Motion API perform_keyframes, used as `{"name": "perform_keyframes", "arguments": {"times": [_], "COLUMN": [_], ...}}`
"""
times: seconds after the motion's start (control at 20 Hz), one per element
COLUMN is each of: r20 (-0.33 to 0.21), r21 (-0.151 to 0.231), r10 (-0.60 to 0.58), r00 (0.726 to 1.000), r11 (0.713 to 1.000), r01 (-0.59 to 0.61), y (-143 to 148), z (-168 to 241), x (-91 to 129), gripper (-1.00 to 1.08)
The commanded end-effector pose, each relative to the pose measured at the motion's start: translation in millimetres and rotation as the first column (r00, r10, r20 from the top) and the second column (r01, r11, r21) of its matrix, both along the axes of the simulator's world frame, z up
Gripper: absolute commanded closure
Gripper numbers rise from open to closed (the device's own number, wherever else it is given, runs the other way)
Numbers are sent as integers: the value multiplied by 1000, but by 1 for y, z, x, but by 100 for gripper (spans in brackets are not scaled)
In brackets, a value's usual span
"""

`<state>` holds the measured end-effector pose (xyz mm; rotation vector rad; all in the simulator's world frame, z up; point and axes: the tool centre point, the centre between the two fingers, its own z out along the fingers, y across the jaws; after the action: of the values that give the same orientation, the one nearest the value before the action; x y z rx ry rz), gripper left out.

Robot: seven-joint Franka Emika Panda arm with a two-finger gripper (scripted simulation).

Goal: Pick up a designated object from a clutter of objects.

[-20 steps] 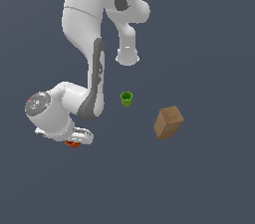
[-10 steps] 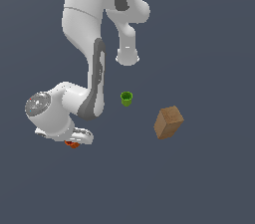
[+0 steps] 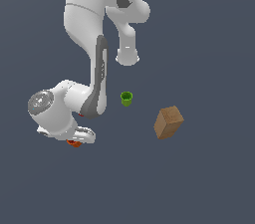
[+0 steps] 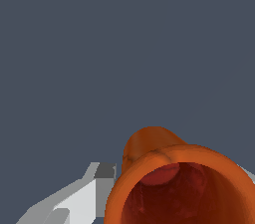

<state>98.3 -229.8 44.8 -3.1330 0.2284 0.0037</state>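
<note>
Grey floor; orange cup [image 4: 177,188] sits between gripper [image 3: 74,142] fingers [image 4: 74,200]; grip closure unclear.

Flat, even simulator light, no cast shadows or glare, soft low-resolution renders, jagged edges close up

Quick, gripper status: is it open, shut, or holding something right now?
Gripper: down over the orange cup, a finger beside the cup wall; whether it is clamped on the cup cannot be told.
</note>
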Motion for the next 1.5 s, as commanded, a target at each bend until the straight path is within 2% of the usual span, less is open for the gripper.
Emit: {"name": "perform_keyframes", "arguments": {"times": [0.0, 0.4, 1.45], "r20": [2, 2, 2], "r21": [0, 0, -3], "r10": [1, 1, 1], "r00": [1000, 1000, 1000], "r11": [1000, 1000, 1000], "r01": [-1, -1, -1], "y": [10, 66, 285], "z": [8, 49, 211], "x": [0, -4, -18], "gripper": [108, 108, 108]}}
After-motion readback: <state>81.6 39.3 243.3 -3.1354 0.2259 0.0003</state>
